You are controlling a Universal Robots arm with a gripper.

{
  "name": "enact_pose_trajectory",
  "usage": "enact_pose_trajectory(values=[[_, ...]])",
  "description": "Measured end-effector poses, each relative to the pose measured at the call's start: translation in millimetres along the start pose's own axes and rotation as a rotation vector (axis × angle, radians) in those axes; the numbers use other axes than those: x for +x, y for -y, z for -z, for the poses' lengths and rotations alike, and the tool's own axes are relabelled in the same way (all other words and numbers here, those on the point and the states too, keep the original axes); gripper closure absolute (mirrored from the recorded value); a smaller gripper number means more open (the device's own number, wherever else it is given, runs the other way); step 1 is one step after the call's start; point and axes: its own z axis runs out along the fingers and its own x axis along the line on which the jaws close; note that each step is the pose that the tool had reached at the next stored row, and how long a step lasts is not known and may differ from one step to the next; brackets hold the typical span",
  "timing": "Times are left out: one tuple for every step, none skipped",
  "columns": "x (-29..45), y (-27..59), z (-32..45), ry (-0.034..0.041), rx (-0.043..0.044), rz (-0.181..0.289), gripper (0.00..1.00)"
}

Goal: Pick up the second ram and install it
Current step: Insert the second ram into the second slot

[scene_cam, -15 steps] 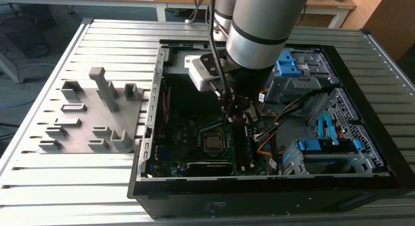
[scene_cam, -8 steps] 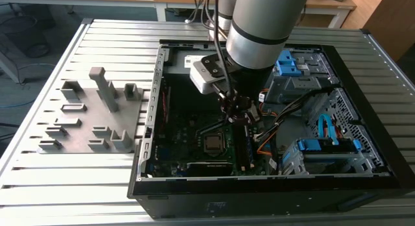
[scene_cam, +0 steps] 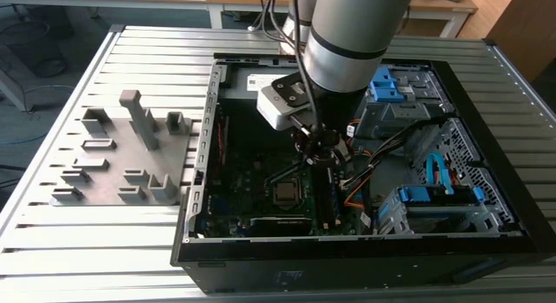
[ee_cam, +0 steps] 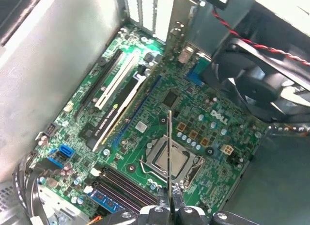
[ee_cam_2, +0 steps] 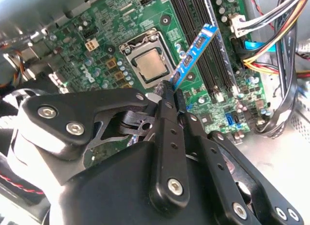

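Ribbed metal tabletop carries an open computer case, and inside it the claw is clenched on one end of the memory stick, which juts out past the fingertips over the green motherboard. Just beyond the stick lie the processor socket and, beside it, the long black memory slots. Farther off, outside the case, a grey fixture plate sits on the table, well apart from the claw.
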Motion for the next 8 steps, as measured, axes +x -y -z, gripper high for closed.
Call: enact_pose_trajectory(values=[[0.0, 0.0, 0.0, -0.0008, -0.0007, 0.013, 0.86], [0.0, 0.0, 0.0, -0.0018, -0.0015, 0.029, 0.86], [0.0, 0.0, 0.0, -0.0028, -0.0022, 0.044, 0.86], [0.0, 0.0, 0.0, -0.0037, -0.0030, 0.059, 0.86], [0.0, 0.0, 0.0, -0.0047, -0.0038, 0.074, 0.86], [0.0, 0.0, 0.0, -0.0056, -0.0045, 0.089, 0.86], [0.0, 0.0, 0.0, -0.0065, -0.0052, 0.104, 0.86], [0.0, 0.0, 0.0, -0.0075, -0.0060, 0.119, 0.86]])
